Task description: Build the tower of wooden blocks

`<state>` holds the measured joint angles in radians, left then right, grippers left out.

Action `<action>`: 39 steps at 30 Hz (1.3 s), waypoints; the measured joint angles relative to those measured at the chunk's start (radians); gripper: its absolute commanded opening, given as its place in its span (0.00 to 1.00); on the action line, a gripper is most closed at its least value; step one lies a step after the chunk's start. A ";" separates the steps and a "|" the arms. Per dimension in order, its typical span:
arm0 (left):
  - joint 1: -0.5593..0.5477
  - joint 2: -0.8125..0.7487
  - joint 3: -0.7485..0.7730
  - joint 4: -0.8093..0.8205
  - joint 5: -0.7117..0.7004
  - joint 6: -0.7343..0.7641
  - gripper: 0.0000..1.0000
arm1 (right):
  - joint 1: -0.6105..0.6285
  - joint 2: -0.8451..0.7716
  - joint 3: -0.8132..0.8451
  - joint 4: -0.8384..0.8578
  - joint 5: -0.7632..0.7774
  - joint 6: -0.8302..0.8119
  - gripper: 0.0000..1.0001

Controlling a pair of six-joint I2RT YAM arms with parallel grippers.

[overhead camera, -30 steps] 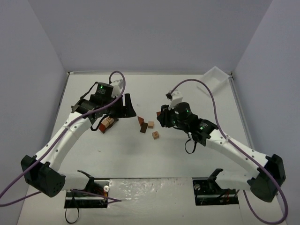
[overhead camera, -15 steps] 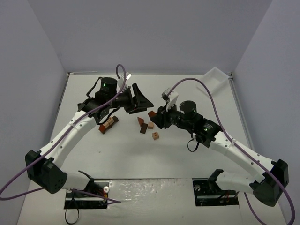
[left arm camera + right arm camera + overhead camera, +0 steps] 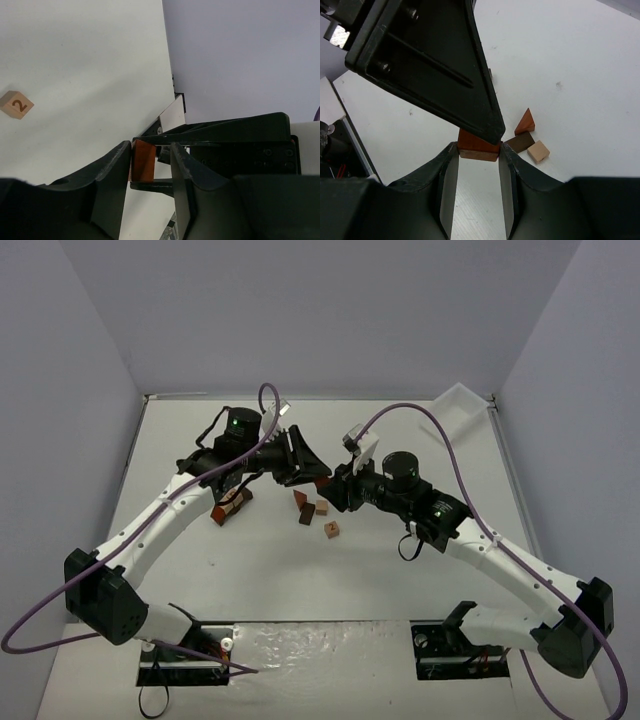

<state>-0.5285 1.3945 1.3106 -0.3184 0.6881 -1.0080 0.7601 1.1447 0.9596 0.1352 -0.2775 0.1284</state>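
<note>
My right pincer (image 3: pixel 477 159) is clamped on a red-brown block (image 3: pixel 479 144), held above the table (image 3: pixel 420 440). My left pincer (image 3: pixel 150 150) brackets the same block, but I cannot tell whether it grips. The tower (image 3: pixel 230 505) is just a low cluster and four loose blocks (image 3: pixel 308 513) lie near it, so I judge most stacking remains. The white tray (image 3: pixel 462 402) shows nothing inside.

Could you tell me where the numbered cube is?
Top view: the numbered cube lies on the table near centre, just nearside of the plain tan block.
</note>
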 measured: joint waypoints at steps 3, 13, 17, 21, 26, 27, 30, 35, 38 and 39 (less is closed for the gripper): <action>0.000 0.000 0.000 -0.007 0.001 0.001 0.30 | 0.000 0.001 0.000 0.004 0.000 0.000 0.01; 0.004 0.003 -0.015 -0.029 0.008 0.009 0.15 | 0.000 0.013 0.000 0.006 0.000 0.000 0.01; 0.007 0.003 -0.019 -0.028 0.011 0.011 0.00 | 0.000 0.016 0.000 0.007 0.000 0.001 0.08; 0.007 0.003 -0.030 -0.020 0.011 0.014 0.00 | 0.000 0.021 0.000 0.003 0.000 0.002 0.41; 0.006 0.000 -0.048 -0.014 0.021 0.035 0.00 | 0.000 0.035 0.000 0.020 0.000 0.009 0.71; 0.005 0.000 -0.050 -0.016 0.021 0.044 0.00 | 0.000 0.036 -0.001 0.024 0.001 0.009 0.74; 0.001 -0.004 -0.052 -0.028 0.011 0.077 0.00 | 0.000 0.038 -0.003 0.033 0.002 0.015 0.83; 0.000 -0.024 -0.054 -0.073 -0.056 0.167 0.00 | 0.000 0.038 -0.024 0.041 0.008 0.030 0.94; 0.000 -0.050 -0.093 -0.088 -0.122 0.231 0.00 | 0.000 0.037 -0.048 0.038 0.015 0.036 0.95; 0.000 -0.062 -0.119 -0.092 -0.153 0.255 0.00 | 0.000 0.034 -0.057 0.033 0.025 0.037 0.95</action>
<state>-0.5285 1.3327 1.1915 -0.4107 0.5349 -0.7529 0.7601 1.1785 0.9027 0.1680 -0.2527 0.1657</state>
